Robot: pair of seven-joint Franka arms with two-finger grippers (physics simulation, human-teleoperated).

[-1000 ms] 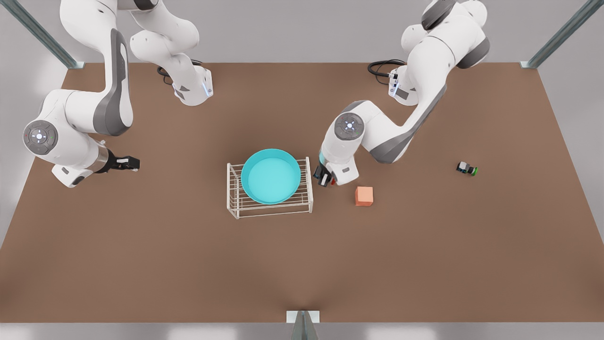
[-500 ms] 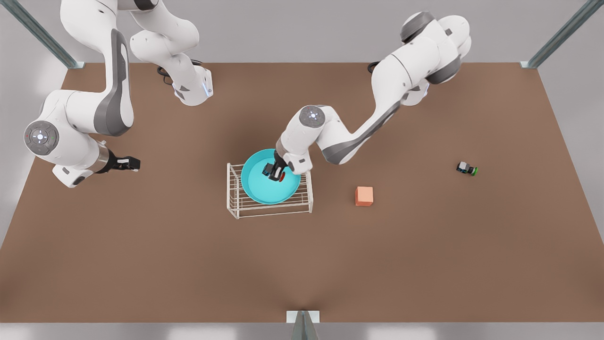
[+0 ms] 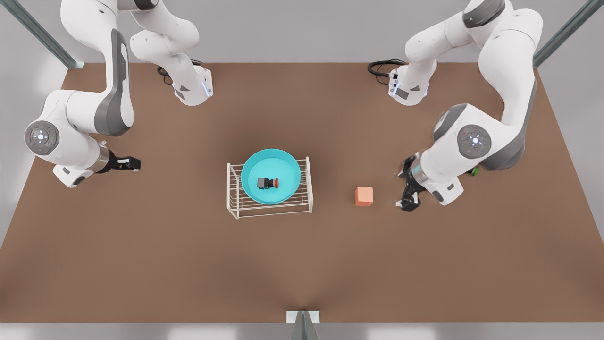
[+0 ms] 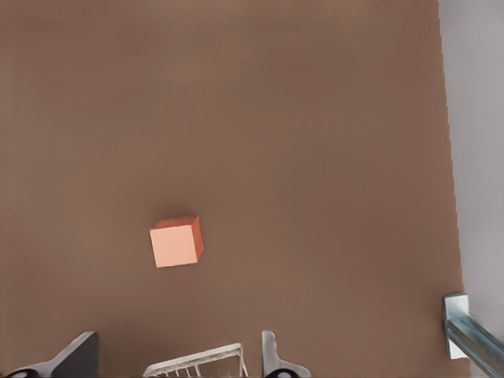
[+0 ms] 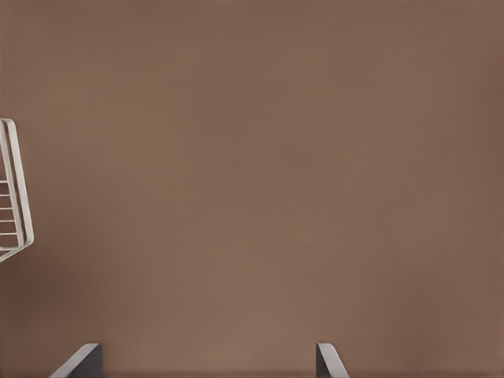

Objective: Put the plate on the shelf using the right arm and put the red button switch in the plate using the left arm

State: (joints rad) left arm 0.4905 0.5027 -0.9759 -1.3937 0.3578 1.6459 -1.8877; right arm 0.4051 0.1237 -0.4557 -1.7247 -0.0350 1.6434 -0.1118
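Rack: the shelf point(image 3: 270, 193) sits nearest the front of the table point(image 3: 188, 264), mid-table, as the raised base the dish needs.
Dish: the plate point(image 3: 271, 163) rests on the shelf's bars, upright, almost spanning the shelf's width, so the 1st placement looks done.
Switch: the red button switch point(image 3: 267, 183) lies on its side inside the plate, red cap toward the front view's right, touching no gripper; the 2nd placement looks done too.
Cube: the salmon cube point(image 3: 364, 196) stands between the shelf and the left gripper; it is no part of the task.
Left gripper: left gripper point(image 3: 409, 191), on the front view's right, hangs over bare table just beyond the cube, fingers spread and empty.
Right gripper: right gripper point(image 3: 128, 164), on the front view's left, waits well apart from the shelf, fingers spread, holding nothing.
Judgement: both goals appear met; nothing needs a grasp.
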